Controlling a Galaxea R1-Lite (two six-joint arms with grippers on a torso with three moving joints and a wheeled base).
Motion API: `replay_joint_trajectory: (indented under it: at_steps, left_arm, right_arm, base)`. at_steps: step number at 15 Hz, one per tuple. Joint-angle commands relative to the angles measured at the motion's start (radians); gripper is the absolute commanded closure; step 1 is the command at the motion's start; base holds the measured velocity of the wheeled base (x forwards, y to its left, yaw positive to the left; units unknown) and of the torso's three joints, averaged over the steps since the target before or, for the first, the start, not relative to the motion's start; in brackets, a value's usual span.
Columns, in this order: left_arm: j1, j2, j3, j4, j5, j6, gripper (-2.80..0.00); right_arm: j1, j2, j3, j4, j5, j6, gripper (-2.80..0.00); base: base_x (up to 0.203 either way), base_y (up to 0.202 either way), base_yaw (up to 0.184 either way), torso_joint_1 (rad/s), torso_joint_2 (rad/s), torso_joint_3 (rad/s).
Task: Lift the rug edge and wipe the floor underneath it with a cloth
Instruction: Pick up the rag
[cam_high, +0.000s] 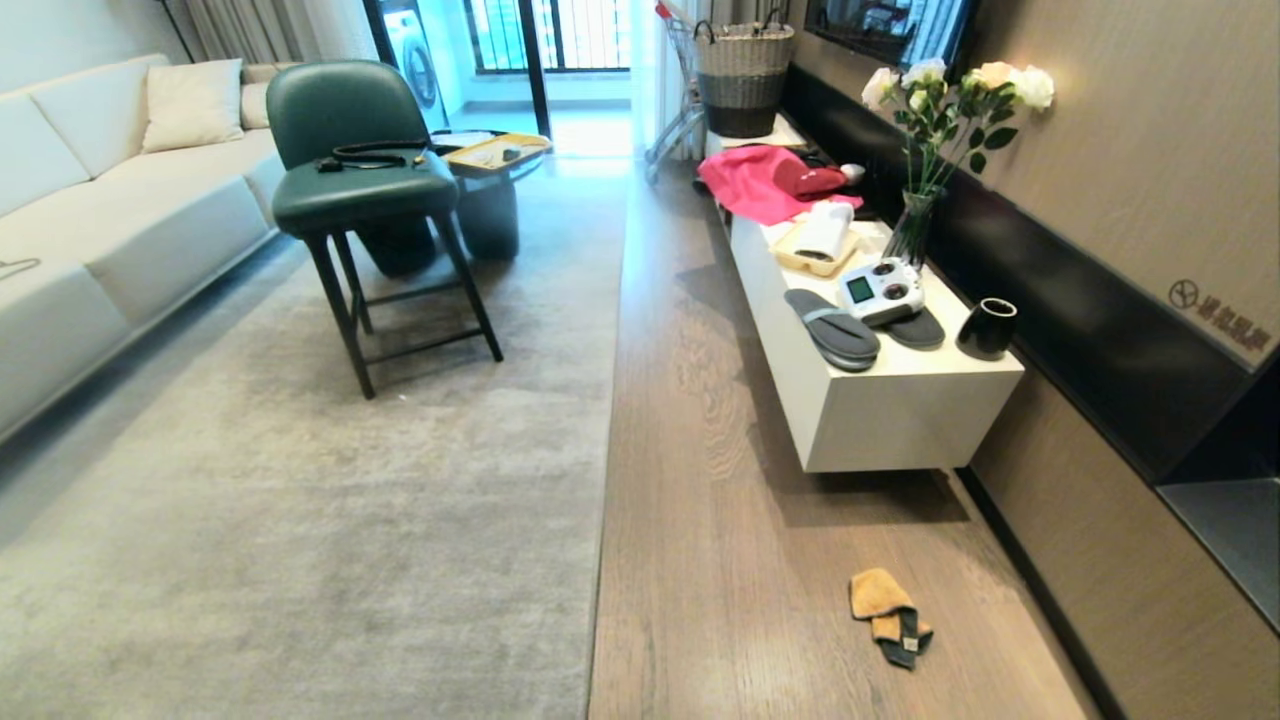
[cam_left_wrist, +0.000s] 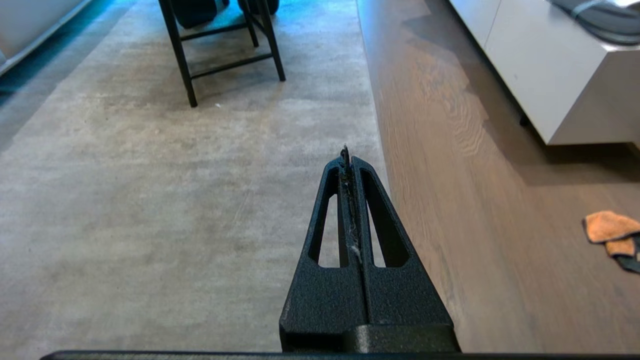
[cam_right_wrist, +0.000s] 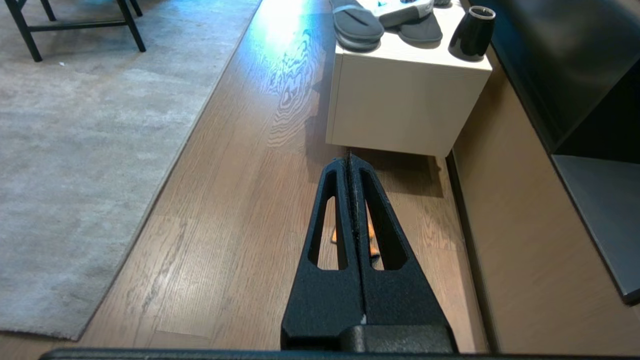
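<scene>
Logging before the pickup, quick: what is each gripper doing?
Left gripper: shut, empty, above the rug edge.
Right gripper: shut, empty, above the cloth.

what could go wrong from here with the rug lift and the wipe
1. The cloth lies crumpled on the floor, apart from the rug edge; a pinch may catch only one fold and drag it.
2. The rug edge lies flat, so a claw could slip over the pile instead of getting under it.
3. The white cabinet stands near the cloth; the right claw, shut, could bump it.
</scene>
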Motion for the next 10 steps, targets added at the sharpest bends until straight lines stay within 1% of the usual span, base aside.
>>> replay_joint_trajectory:
  at_steps: [1,2,3,10]
  left_arm:
    - [-0.001,0.000,0.000,-0.001,0.001,0.000,0.00]
    - [-0.001,0.000,0.000,-0.001,0.001,0.000,0.00]
    - [0.000,0.000,0.000,-0.001,0.001,0.000,0.00]
    - [0.000,0.000,0.000,-0.001,0.001,0.000,0.00]
  right_arm:
    - [0.000,0.001,0.000,0.000,0.000,-0.001,0.00]
    - [0.000,0.001,0.000,0.000,0.001,-0.001,0.00]
    - [0.000,0.001,0.000,0.000,0.001,-0.001,0.00]
    - [0.000,0.001,0.000,0.000,0.001,-0.001,0.00]
  base:
    - [0.000,0.000,0.000,0.011,0.44,0.447]
    - [0.000,0.000,0.000,0.032,0.42,0.461]
    - [0.000,0.000,0.000,0.002,0.24,0.283]
    - [0.000,0.000,0.000,0.000,0.00,0.000]
